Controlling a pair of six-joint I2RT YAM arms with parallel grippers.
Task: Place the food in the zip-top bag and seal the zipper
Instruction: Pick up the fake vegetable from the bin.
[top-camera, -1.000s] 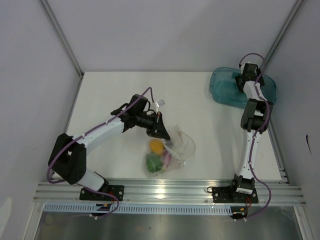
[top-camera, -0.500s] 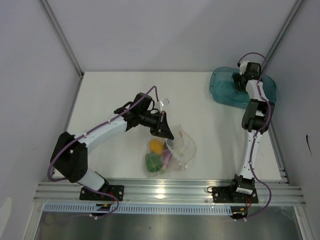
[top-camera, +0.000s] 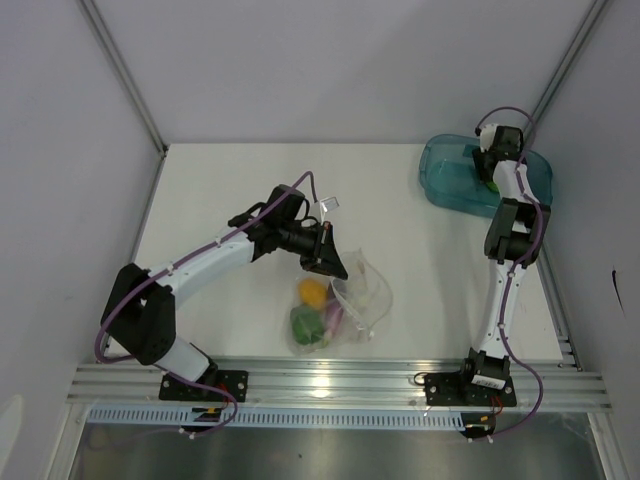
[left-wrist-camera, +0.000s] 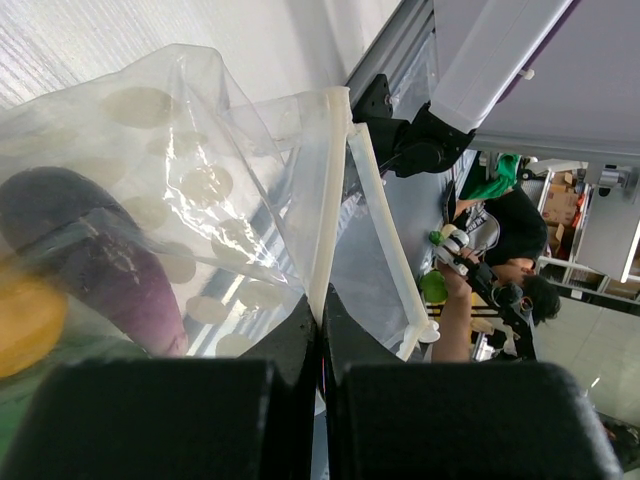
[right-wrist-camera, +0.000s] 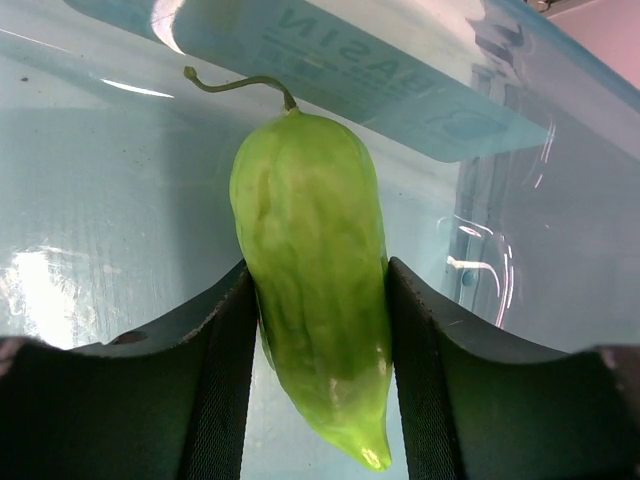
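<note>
Your left arm (top-camera: 205, 262) runs from its base up and across to the right with the elbow bent. This puts the left hand (top-camera: 326, 258) well above the middle of the worktop (top-camera: 220, 185), at the upper edge of the zip-top bag (top-camera: 355, 300). In the left wrist view its two fingers (left-wrist-camera: 200, 420) are pressed together with the pale zipper (left-wrist-camera: 327, 200) pinched at their tips. Beyond the grip the zipper's two strips part, so the mouth gapes there.

Your right arm (top-camera: 505, 260) stands almost straight up the right side of the worktop. The right hand (top-camera: 489, 170) points down into the teal tray (top-camera: 448, 178) at the far right corner. Its fingers are clamped on the light-green piece (right-wrist-camera: 312, 260), one on each side, with the stem pointing away from the camera. You cannot tell whether the piece touches the tray floor or hangs just above it.

The bag lies near the front edge, between the two bases. Through the film you can see the orange-yellow fruit (top-camera: 313, 291), the dark-green pepper (top-camera: 304, 322) and the eggplant (left-wrist-camera: 90, 255).

From above, the eggplant is only a purple smear behind crinkles, and the left hand covers the spot where it grips the zipper. In the left wrist view the fruit is cut off at the left edge and the pepper is just a green blur at the bottom left. From above, the right hand hides nearly all of the light-green piece.
</note>
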